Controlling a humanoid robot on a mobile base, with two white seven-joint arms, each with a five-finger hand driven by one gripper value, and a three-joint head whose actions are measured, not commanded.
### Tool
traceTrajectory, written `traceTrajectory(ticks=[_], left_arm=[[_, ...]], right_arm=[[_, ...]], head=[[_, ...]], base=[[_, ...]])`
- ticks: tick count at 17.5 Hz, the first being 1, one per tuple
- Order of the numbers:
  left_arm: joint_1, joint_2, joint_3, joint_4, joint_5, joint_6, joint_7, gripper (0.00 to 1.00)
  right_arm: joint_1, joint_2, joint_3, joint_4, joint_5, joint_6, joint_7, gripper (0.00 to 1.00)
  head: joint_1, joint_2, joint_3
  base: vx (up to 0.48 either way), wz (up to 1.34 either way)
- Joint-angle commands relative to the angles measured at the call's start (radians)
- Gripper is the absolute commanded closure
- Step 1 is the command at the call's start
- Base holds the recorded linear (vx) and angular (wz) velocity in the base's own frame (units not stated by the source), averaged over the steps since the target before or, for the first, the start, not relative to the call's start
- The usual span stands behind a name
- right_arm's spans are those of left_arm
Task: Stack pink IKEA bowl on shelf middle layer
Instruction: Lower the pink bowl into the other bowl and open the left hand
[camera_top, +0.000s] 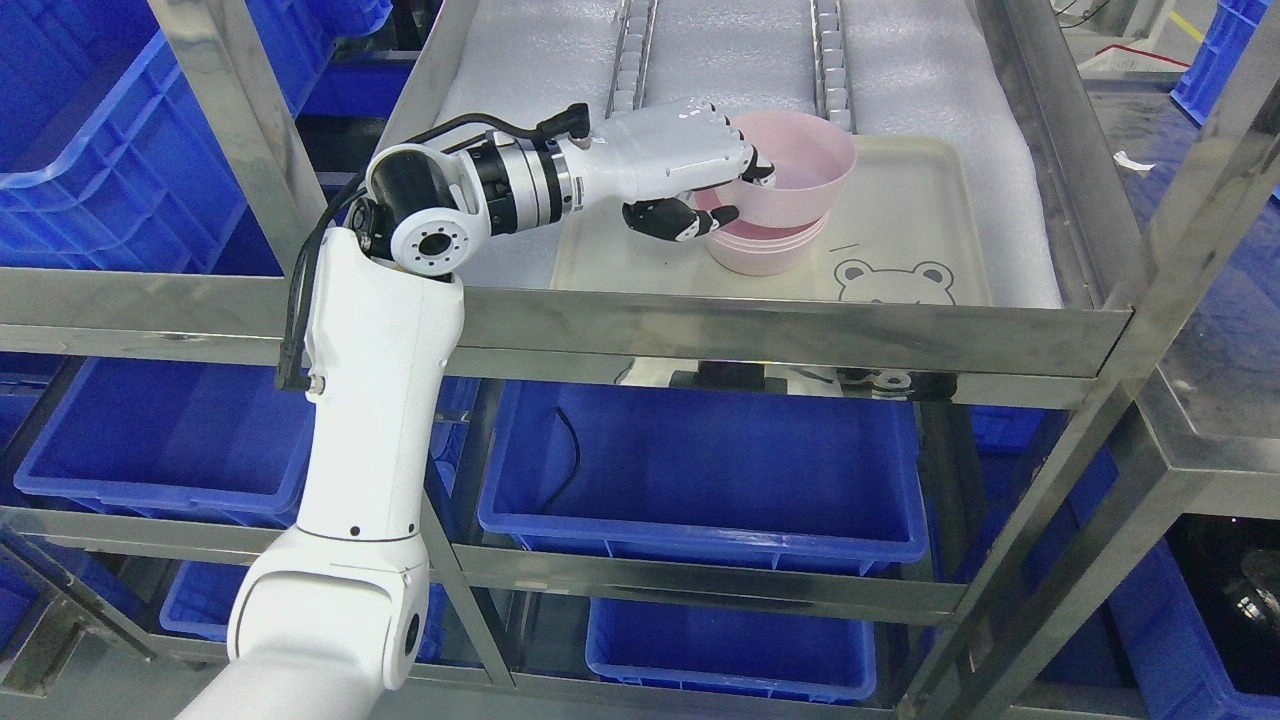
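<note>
Gripping top pink bowl (795, 160), left hand (700, 170) hiding its near rim.

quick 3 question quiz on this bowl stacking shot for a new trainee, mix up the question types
1. True or false: the left hand grips the rim of the top pink bowl.
2. What do the stacked bowls under it stand on?
A. a blue bin
B. a cream tray with a bear drawing
C. bare foam
3. Fill in: the top bowl sits ____ in the stack, not level.

Key:
1. True: fingers reach over the rim, thumb on the outside.
2. B, the tray.
3. Tilted. It leans, not fully nested yet.
</note>
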Motion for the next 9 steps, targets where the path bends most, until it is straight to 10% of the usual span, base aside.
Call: traceTrajectory(ticks=[1, 9], left_arm=[[0.008, 0.017, -0.010, 0.011, -0.014, 0.000, -0.002, 0.96], [0.005, 0.017, 0.040, 0.011, -0.091, 0.000, 0.002, 0.89]], right_arm=[[0.003, -0.017, 0.000, -0.017, 0.000, 0.000, 0.000, 0.00], [0.003, -0.017, 0.000, -0.017, 0.000, 0.000, 0.000, 0.00]], head=[[0.0000, 0.000, 0.000], [0.0000, 0.000, 0.000]], base=[[0.000, 0.00], [0.000, 0.00]])
